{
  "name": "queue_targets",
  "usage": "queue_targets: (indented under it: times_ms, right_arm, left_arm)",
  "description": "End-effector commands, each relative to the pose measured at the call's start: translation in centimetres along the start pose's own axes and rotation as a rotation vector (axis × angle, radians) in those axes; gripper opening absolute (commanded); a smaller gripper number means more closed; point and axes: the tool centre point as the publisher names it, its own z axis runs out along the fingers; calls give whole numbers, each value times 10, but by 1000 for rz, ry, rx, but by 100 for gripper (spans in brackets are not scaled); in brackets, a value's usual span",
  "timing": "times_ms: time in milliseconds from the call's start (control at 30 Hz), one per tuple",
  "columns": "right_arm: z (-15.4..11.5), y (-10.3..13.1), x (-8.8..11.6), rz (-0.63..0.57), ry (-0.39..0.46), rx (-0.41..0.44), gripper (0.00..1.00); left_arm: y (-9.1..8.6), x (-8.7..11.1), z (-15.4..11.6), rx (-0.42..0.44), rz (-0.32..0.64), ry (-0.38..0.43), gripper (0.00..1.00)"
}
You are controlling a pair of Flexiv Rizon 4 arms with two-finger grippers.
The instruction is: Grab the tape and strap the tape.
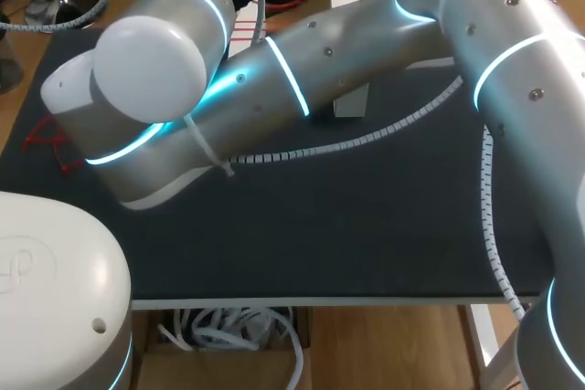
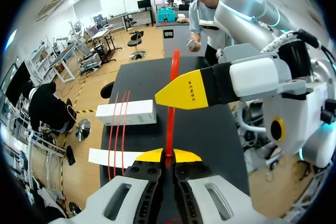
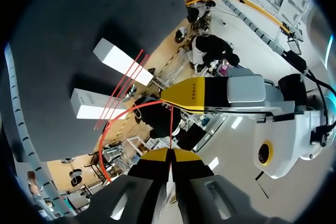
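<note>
A thin red tape (image 2: 170, 103) runs straight up out of my left gripper (image 2: 168, 155), whose yellow tips are shut on it. The tape's other end (image 3: 171, 127) sits between the closed tips of my right gripper (image 3: 170, 155), and the rest curves away in a loop (image 3: 107, 135). The two grippers face each other closely above the black table (image 2: 210, 124). In the left wrist view the right gripper's yellow fingertip (image 2: 189, 94) touches the tape. My arms hide both grippers in the head view.
Two white blocks (image 2: 126, 112) (image 2: 113, 157) lie side by side beside the grippers, with spare red tapes (image 2: 118, 129) laid across them. A bundle of red tapes (image 1: 46, 142) lies at the table's left edge. One white block (image 1: 352, 98) shows under my right arm.
</note>
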Motion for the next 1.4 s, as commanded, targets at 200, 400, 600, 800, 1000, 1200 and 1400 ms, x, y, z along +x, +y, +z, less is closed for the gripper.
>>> queue_targets:
  times_ms: [200,400,600,800,1000,1200,1400]
  right_arm:
    - [3,5,-4,5,3,8,0]
    - [4,9,-4,0,3,7,0]
    - [3,8,-5,-3,-6,-6,9]
    - [-1,4,-4,-3,-15,-13,77]
    - [-5,4,-2,-12,-12,-26,50]
    - [-16,0,1,-12,-12,-51,43]
    - [-26,-10,1,-4,-11,-69,45]
  left_arm:
    - [0,-1,-1,-3,-1,4,0]
    - [0,-1,-1,-3,-1,4,0]
    - [0,-1,-1,-3,-1,4,0]
    - [0,-1,-1,-3,-1,4,0]
    - [0,-1,-1,-3,-1,4,0]
    - [0,-1,-1,-3,-1,4,0]
    - [0,-1,-1,-3,-1,4,0]
